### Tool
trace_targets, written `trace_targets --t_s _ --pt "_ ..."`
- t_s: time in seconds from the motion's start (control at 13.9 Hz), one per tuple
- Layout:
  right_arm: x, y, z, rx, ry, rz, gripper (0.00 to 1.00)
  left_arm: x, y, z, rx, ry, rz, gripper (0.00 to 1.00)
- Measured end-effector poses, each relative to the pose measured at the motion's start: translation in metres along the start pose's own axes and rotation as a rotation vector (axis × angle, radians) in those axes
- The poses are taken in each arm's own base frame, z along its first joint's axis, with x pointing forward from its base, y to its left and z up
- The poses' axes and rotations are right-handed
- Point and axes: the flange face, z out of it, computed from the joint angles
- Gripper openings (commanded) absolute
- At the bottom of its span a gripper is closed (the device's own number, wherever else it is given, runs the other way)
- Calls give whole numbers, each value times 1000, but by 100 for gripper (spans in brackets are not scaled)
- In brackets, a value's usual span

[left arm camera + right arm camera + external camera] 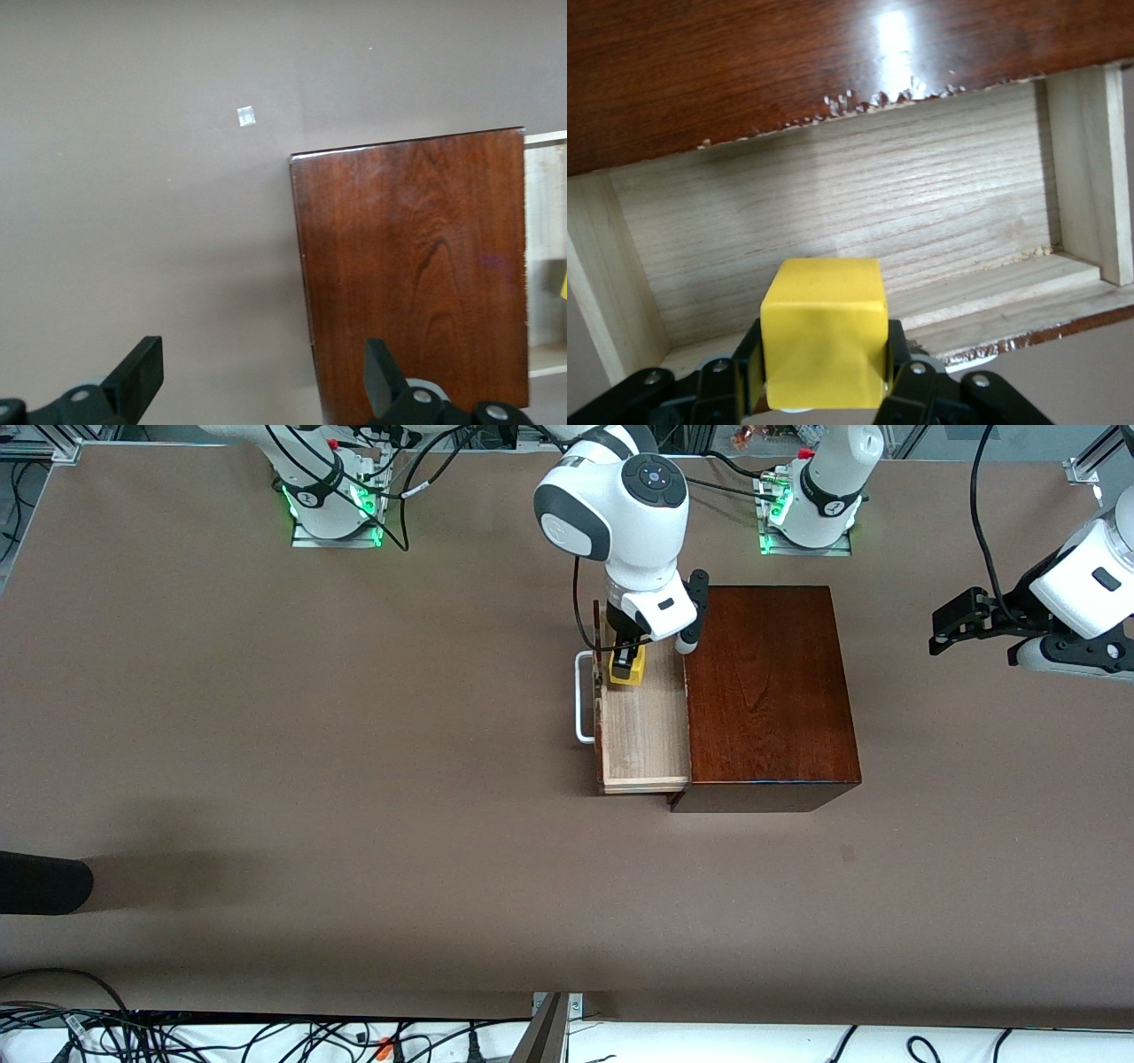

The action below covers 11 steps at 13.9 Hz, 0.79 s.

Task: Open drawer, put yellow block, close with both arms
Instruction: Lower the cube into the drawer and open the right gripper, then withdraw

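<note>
The drawer [642, 731] stands pulled out of the dark mahogany box [771, 691], toward the right arm's end of the table, its white handle [583, 695] outermost. My right gripper [627, 657] is shut on the yellow block [626, 670] and holds it over the drawer's pale tray, at the end farther from the front camera. The right wrist view shows the block [824, 332] between the fingers [749, 363], above the tray floor [833, 212]. My left gripper [941, 627] is open and empty, waiting in the air off the box's other end. In the left wrist view it [261, 372] hangs by the box [412, 266].
A black object [40, 881] pokes in at the table's edge near the front camera, toward the right arm's end. Cables lie along the front edge [266, 1036]. A small pale mark [246, 116] is on the brown table.
</note>
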Motion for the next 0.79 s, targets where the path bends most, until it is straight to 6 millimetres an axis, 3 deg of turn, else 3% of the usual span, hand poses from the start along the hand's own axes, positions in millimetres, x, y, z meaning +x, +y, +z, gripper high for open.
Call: trace_targets --t_s 0.14,0.5,0.79 --pt "3 -7 5 -7 -10 -34 31 0 5 0 26 -1 15 100" --pt "5 -12 42 -3 -55 -139 31 0 6 0 32 -1 19 100" --pt "6 -10 53 -13 -56 -182 31 0 4 0 32 -1 15 100"
